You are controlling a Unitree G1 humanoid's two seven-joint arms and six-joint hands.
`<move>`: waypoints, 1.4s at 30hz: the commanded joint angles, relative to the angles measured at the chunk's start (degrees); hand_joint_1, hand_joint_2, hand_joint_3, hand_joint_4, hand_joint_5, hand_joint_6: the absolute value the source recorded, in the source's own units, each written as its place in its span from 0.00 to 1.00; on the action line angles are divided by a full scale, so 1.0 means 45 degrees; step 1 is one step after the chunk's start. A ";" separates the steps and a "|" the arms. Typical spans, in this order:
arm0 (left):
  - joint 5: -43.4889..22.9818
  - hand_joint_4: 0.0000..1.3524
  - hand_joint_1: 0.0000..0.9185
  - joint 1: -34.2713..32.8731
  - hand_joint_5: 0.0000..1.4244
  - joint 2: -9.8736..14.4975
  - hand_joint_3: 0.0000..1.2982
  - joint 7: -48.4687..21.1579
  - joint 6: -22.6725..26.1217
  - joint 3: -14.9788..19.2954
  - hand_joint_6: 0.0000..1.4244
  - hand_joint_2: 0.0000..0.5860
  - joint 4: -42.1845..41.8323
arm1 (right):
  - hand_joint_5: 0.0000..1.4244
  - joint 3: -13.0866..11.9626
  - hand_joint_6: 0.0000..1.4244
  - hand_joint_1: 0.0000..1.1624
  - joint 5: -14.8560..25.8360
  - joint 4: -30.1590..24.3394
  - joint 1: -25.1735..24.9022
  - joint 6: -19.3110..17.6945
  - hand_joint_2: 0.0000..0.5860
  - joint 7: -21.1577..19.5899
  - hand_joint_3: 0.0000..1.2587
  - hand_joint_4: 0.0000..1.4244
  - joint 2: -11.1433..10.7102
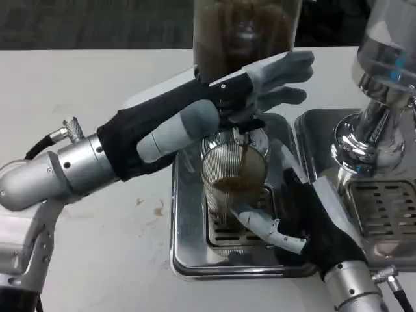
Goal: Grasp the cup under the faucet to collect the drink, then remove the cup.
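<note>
The right hand [292,224] is open beside a ribbed clear plastic cup [233,179] standing on the steel drip tray [185,250], brown drink streaming in from the dispenser's faucet [242,133], while the left hand [250,91] reaches across above, fingers extended over the tap

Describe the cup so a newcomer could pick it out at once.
Start at the steel drip tray in the middle of the white table. On its grate, under the dark drink tank's tap, stands the cup, with the open right hand beside it. It alone is clear, ribbed, and partly filled with brown drink.
</note>
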 commanded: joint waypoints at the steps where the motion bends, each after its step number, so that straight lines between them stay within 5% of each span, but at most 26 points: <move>1: 0.0097 0.00 0.00 0.0188 0.05 0.0151 0.00 -0.0047 0.0268 0.0010 0.00 0.03 0.0002 | 0.00 -0.0100 0.00 0.52 0.0454 -0.0046 -0.0027 -0.0404 0.38 0.0453 0.00 0.00 -0.0098; 19: 0.0097 0.00 0.00 0.0192 0.05 0.0109 0.00 0.0029 0.0285 0.0126 0.00 0.04 0.0005 | 0.00 -0.0096 0.00 0.53 0.0654 -0.0321 0.0119 -0.0360 0.36 0.0700 0.00 0.00 -0.0052; 33: -0.0752 0.00 0.00 0.0690 0.04 -0.0642 0.04 0.2367 -0.1578 0.2787 0.00 0.08 -0.1645 | 0.00 -0.0181 0.00 0.53 0.0455 -0.0142 0.0127 -0.0710 0.35 0.0237 0.00 0.00 0.0088; 42: 0.1349 0.00 0.00 0.3496 0.00 -0.0489 0.02 0.4398 -0.3678 0.4093 0.00 0.11 -0.1106 | 0.00 -0.0248 0.00 0.53 0.0402 -0.0007 0.0164 -0.0926 0.35 0.0215 0.00 0.00 0.0107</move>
